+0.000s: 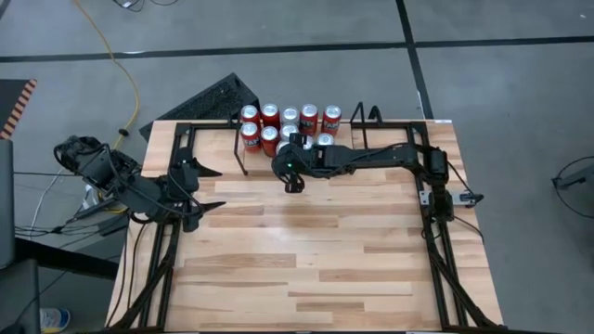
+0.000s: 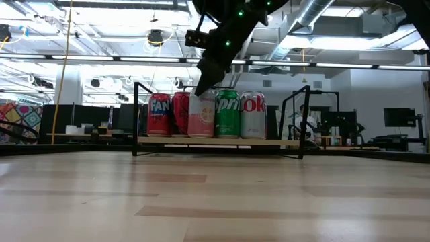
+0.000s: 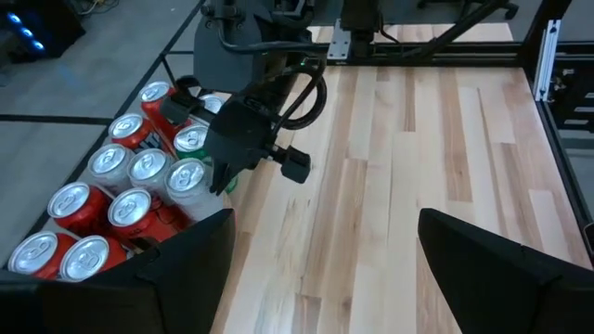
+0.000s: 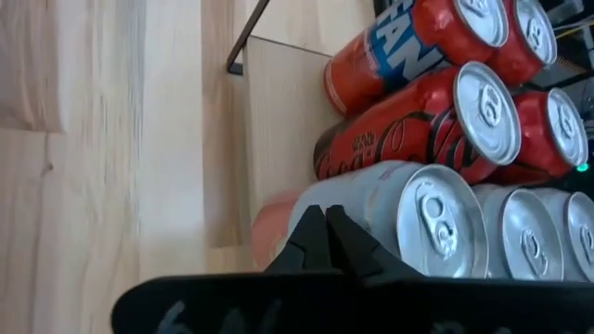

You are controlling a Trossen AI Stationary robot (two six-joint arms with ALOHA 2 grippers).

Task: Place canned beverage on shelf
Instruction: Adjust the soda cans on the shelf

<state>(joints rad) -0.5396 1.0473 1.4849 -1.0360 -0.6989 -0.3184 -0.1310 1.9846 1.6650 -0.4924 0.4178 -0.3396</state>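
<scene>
Item: shelf (image 1: 243,156), low rack of thin black rods, at the far edge of the worktop (image 1: 306,260). This is my landmark for all entries below.

Item: cans on the shelf, standing upright in rows, tops silver. Along the shelf's front row in the low view: an orange Fanta can (image 2: 159,115), a red can beside it, the pink can (image 2: 201,115), a green Sprite can (image 2: 227,113), a silver Diet Coke can (image 2: 253,115).

Item: my right end effector (image 1: 293,179), over the shelf's front edge, just above and in front of the pink can. Fingers pressed together, holding nothing; in the right wrist view the two tips meet against the can's near side.

Item: my left end effector (image 1: 206,188), well off the shelf's left end, high over the worktop, fingers (image 3: 492,264) spread wide, empty, waiting.

Step, as I judge it: the beverage appears placed; the pink can stands on the shelf among the rest.

Next move calls for: lifting my right arm clear without brushing the front row, since tipped cans would roll.
</scene>
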